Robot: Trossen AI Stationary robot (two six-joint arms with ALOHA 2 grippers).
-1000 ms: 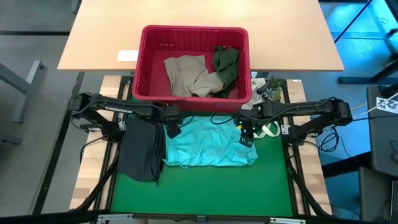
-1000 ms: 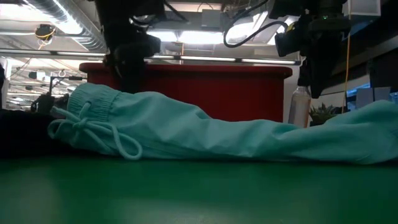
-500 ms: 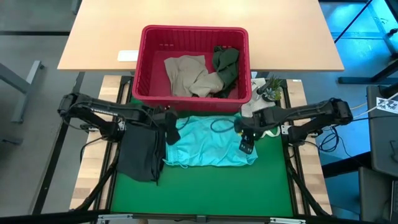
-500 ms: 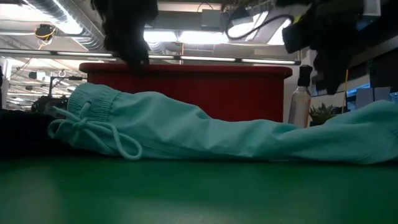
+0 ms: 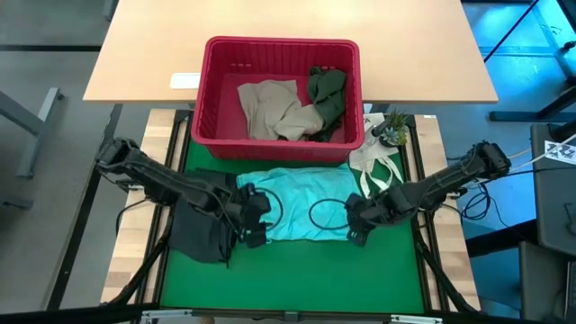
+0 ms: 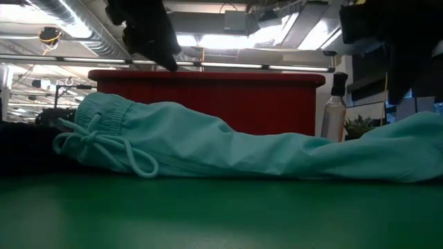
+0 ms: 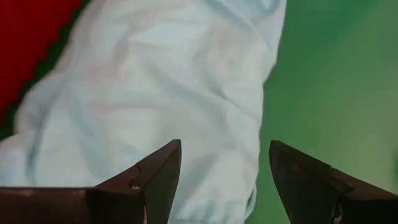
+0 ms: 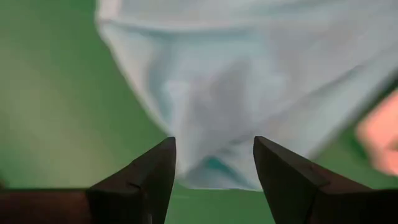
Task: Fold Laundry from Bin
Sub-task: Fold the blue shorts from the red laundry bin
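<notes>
The light teal garment lies spread on the green mat, its drawstring waistband toward the table's left. My left gripper hangs open above the garment's near left corner. My right gripper hangs open above its near right corner. In the low view both grippers stay above the cloth. A black garment lies on the mat left of the teal one. The red bin stands beyond, holding a beige garment and an olive one.
A white cloth bag lies at the mat's far right corner beside a small plant and a spray bottle. A wooden table extends behind the bin. The near half of the green mat is bare.
Both grippers have swung from the teal garment's far edge, by the bin, toward the table's near edge, and now hang over its near corners. The left gripper has turned as it went. The garment has not moved.
</notes>
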